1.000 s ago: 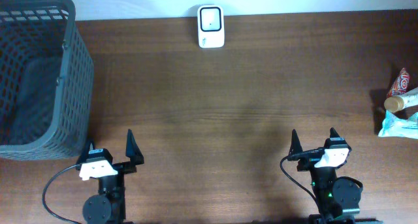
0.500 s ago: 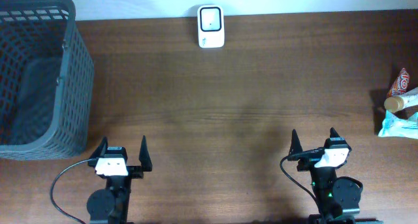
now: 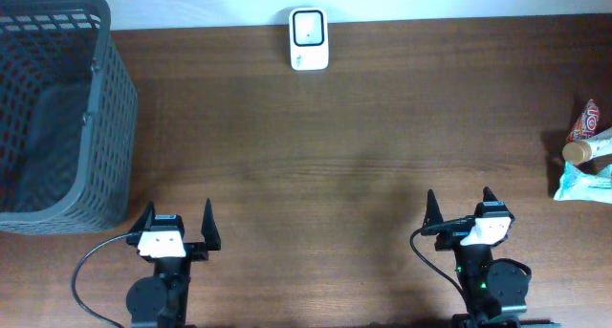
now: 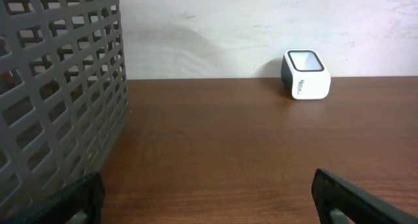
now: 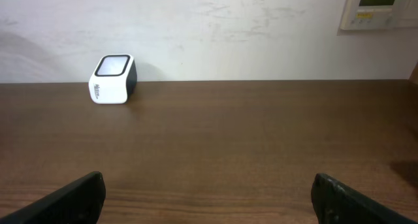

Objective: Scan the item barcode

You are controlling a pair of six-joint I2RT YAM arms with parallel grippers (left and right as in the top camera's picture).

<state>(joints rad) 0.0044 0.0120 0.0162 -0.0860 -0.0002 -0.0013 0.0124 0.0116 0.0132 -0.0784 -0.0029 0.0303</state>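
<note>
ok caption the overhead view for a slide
Left arm and right arm, jaws open, face a white scanner; grey basket left, snack packets right.

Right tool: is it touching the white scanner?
Apart. The overhead view shows the right tool near the front of the table, the white scanner at its far edge, bare wood between them.

The table (image 3: pixel 382 127) is evenly and softly lit; a faint sheen is seen mid-table, and all views are rendered sharp.
</note>
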